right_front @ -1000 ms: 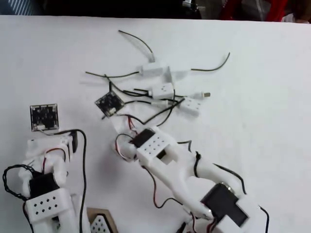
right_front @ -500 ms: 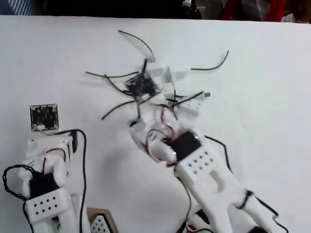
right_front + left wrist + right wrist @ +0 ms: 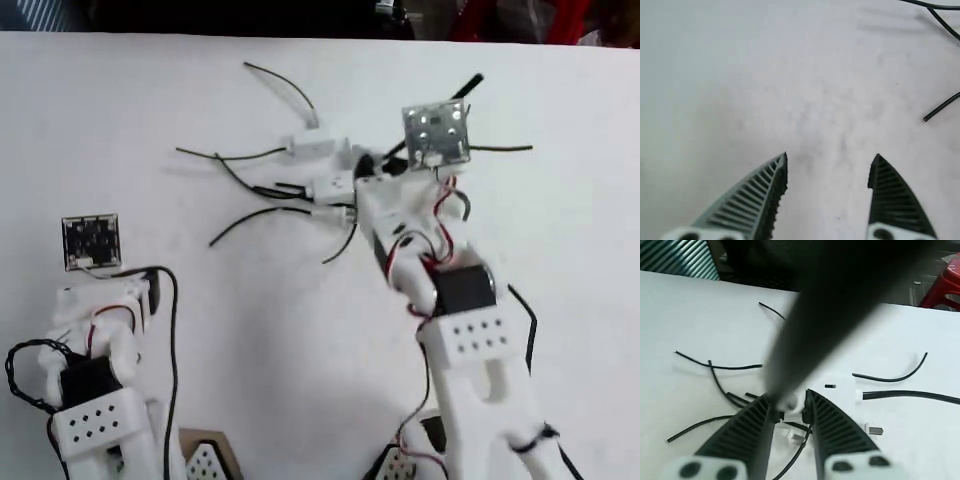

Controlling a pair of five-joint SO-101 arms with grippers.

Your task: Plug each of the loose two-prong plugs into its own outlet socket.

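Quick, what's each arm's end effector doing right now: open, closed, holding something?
Left end effector: open, holding nothing.
Right end effector: shut on a white plug.

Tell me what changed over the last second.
The right arm swung from the left of the plug cluster across to its far right. The right claw pinches a white plug, cord raised. Loose cords shifted. The left arm stayed put, left claw open.

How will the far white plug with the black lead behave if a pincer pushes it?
The white plug looks small and blocky, so probably light and apt to slide, not roll. Its black lead holds a curve, so likely springy; it may swing the plug. Another plug lies close and could get dragged.
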